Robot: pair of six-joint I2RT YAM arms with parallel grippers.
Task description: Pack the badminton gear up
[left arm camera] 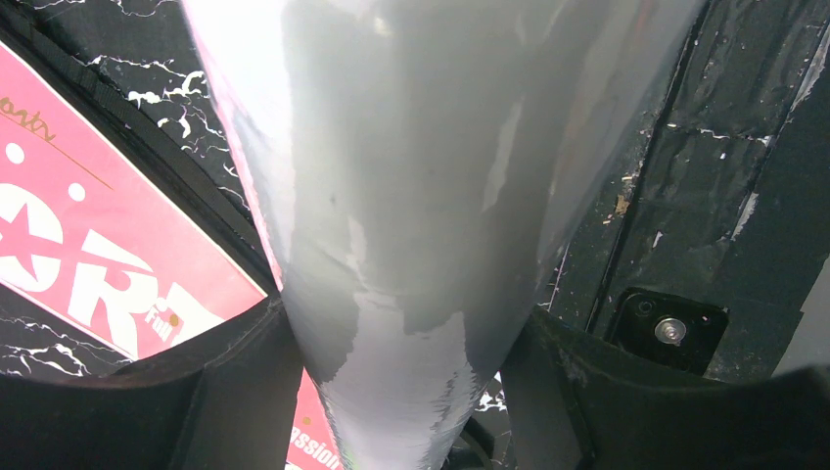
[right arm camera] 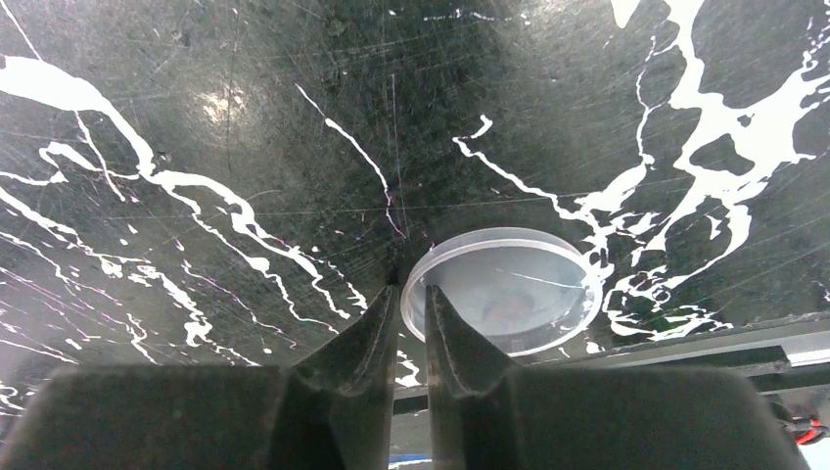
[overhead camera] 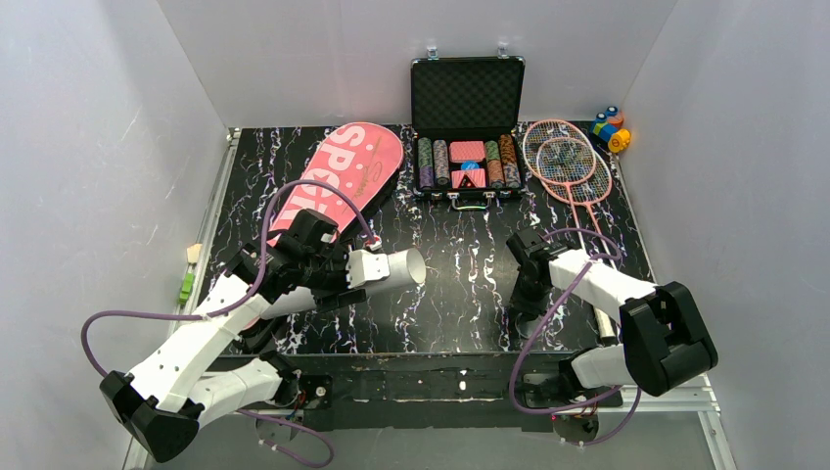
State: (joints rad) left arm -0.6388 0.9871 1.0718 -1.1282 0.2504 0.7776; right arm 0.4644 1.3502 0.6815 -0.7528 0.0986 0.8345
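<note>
My left gripper (overhead camera: 338, 274) is shut on the long white tube (overhead camera: 391, 266) and holds it tilted above the table, open end facing right. In the left wrist view the tube (left arm camera: 421, 196) fills the space between the fingers (left arm camera: 245, 392). My right gripper (overhead camera: 531, 292) is down at the table's front. In the right wrist view it (right arm camera: 411, 286) is closing on the rim of a clear round lid (right arm camera: 514, 294) lying flat. The pink "SPORT" bag (overhead camera: 343, 176) lies back left. Two pink rackets (overhead camera: 568, 162) lie back right. No shuttlecocks show.
An open black case of poker chips (overhead camera: 468, 127) stands at the back centre. Colourful toy blocks (overhead camera: 612, 127) sit in the back right corner. The racket handles (overhead camera: 602, 313) reach the front right edge beside my right arm. White walls enclose three sides.
</note>
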